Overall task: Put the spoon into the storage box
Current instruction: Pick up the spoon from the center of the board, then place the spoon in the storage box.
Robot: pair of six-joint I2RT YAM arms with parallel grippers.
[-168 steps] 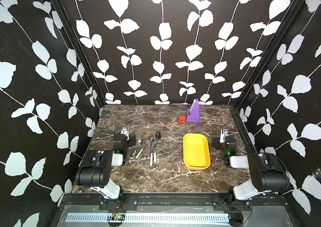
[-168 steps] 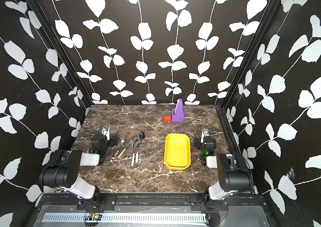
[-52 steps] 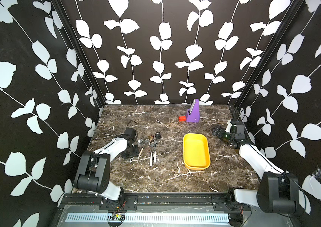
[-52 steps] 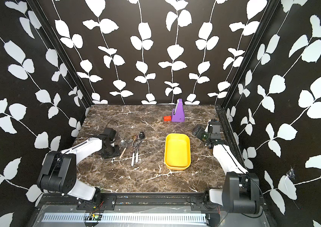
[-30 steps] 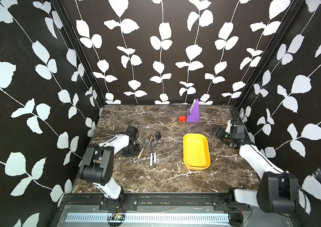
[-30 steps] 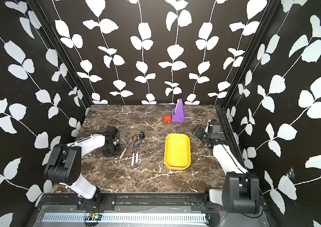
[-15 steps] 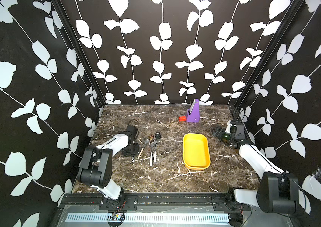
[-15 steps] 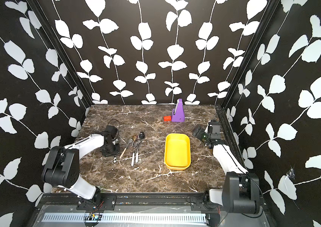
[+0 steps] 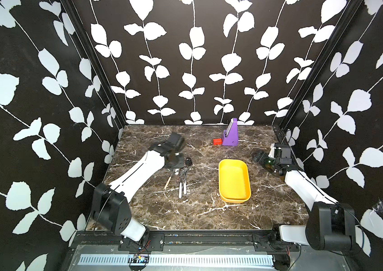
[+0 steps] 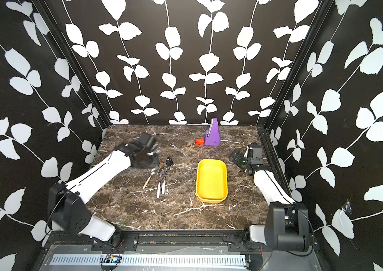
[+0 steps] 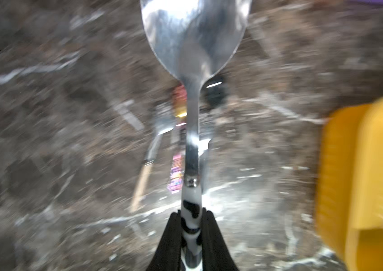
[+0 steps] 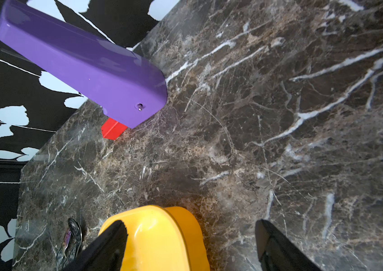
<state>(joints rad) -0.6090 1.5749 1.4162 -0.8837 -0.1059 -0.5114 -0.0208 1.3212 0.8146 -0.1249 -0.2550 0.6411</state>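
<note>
Left claw (image 11: 191, 217) aloft, clamping spoon (image 11: 194, 42) handle

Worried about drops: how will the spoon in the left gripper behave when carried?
Probably stiff: the spoon is polished metal. It may swing or slip, since the left gripper pinches only the glossy patterned handle, with the bowl far out.

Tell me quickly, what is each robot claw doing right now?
Left gripper: closed on a shiny metal spoon, gripped by its black-and-white handle.
Right gripper: open, holding nothing.
</note>
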